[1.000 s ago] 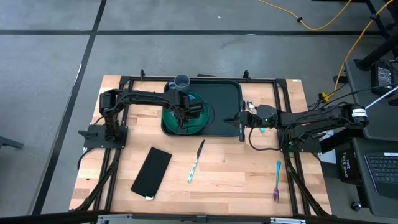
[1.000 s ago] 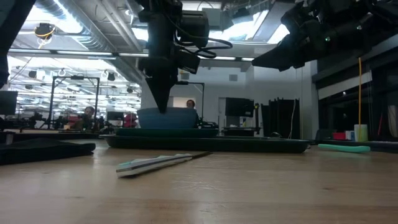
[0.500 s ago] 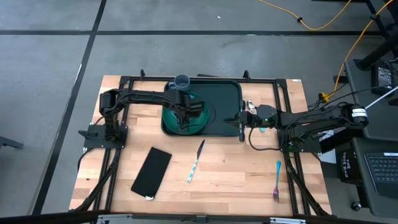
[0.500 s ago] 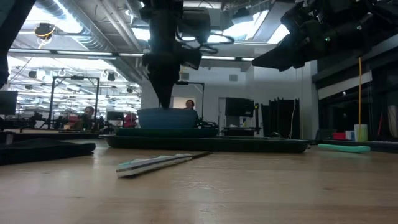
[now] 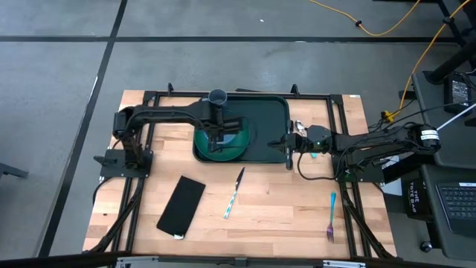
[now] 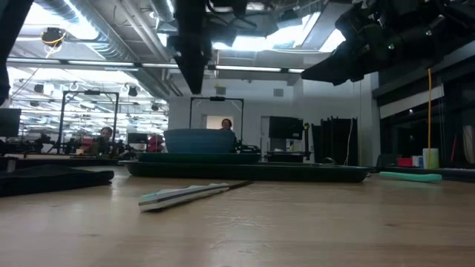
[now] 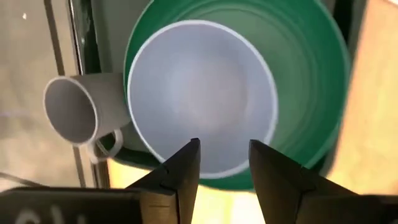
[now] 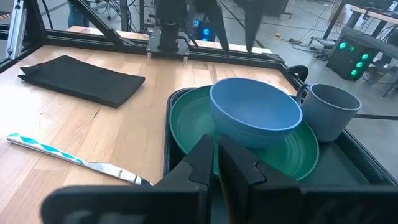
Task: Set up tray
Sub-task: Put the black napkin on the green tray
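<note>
The dark green tray lies at the table's far middle. On its left half sits a round green plate, and a blue bowl rests on the plate. A grey cup stands upright in the tray's far left corner. My left gripper hangs open above the bowl and points down. In the low view its fingertips are well clear of the bowl's rim. My right gripper is shut and hovers over the tray's right edge, pointing toward the table's left.
A folded black cloth lies near left on the wooden table. A knife with a patterned handle lies near the middle, and a fork near right. A teal utensil lies right of the tray. The black frame rails border the table.
My left gripper has gone straight up from the bowl's rim and now hangs well above it. The bowl stays where it was on the plate.
</note>
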You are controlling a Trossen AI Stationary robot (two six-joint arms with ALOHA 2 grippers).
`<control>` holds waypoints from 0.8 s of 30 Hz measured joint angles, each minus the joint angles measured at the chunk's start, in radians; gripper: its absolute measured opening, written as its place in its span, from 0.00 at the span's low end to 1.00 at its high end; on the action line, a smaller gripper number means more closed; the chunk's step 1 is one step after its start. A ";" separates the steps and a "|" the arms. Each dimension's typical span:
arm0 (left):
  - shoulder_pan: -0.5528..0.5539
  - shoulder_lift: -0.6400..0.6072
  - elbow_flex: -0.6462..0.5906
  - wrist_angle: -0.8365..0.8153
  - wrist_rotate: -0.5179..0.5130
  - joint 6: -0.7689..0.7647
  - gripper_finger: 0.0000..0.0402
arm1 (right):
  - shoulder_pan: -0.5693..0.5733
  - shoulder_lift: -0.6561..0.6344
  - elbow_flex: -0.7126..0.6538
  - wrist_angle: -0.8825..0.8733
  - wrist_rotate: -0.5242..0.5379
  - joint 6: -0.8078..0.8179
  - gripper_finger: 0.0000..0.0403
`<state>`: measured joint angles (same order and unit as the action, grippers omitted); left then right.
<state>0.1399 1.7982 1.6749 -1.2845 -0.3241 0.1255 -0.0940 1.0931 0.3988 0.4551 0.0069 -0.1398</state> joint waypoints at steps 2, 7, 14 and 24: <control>-0.015 -0.034 0.000 -0.022 0.016 -0.039 0.32 | 0.000 0.000 0.000 -0.004 0.000 0.000 0.07; -0.063 -0.128 -0.034 -0.022 0.068 -0.191 0.33 | 0.000 0.000 0.000 -0.004 0.000 0.000 0.07; -0.202 -0.271 -0.189 -0.032 0.112 -0.511 0.31 | 0.000 0.000 0.000 -0.001 0.000 -0.023 0.07; -0.455 -0.363 -0.333 -0.030 0.166 -1.063 0.31 | 0.000 -0.001 0.000 0.043 0.000 -0.029 0.07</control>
<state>-0.3156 1.4349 1.3417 -1.3149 -0.1576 -0.9378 -0.0944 1.0924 0.3985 0.4982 0.0071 -0.1692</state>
